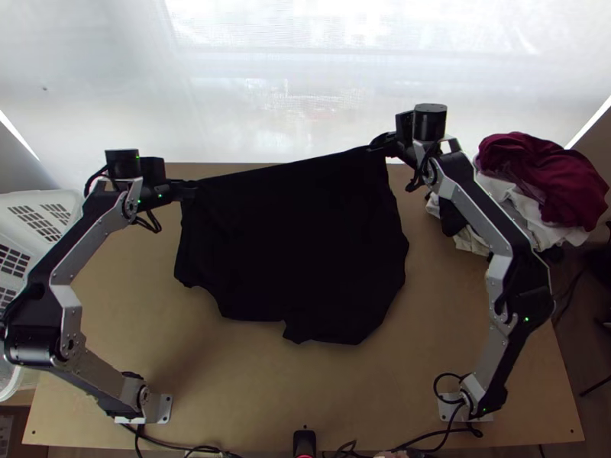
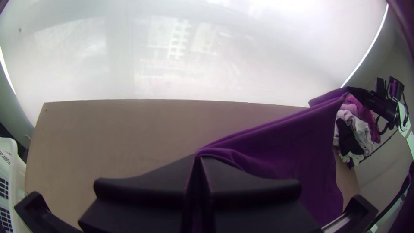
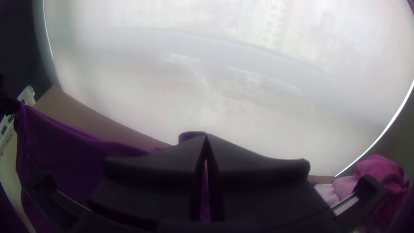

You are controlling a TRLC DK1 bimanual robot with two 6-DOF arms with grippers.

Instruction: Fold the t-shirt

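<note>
Pinching t-shirt (image 1: 294,237), left gripper (image 1: 189,190) and right gripper (image 1: 375,146) are closed; top view outlines it.

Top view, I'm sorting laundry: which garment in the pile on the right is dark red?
The topmost garment, bunched up; the cloths beneath it are white, cream or black.

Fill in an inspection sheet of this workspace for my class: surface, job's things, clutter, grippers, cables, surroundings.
Surface: light wooden table.
Job's things: dark t-shirt, spread, far edge stretched between the grippers.
Clutter: clothes heap by the far right corner; white basket at left.
Left gripper: shut on one shirt corner.
Right gripper: shut on another.
Cables: black cables along the near edge.
Surroundings: bright pale screen beyond the far edge.
</note>
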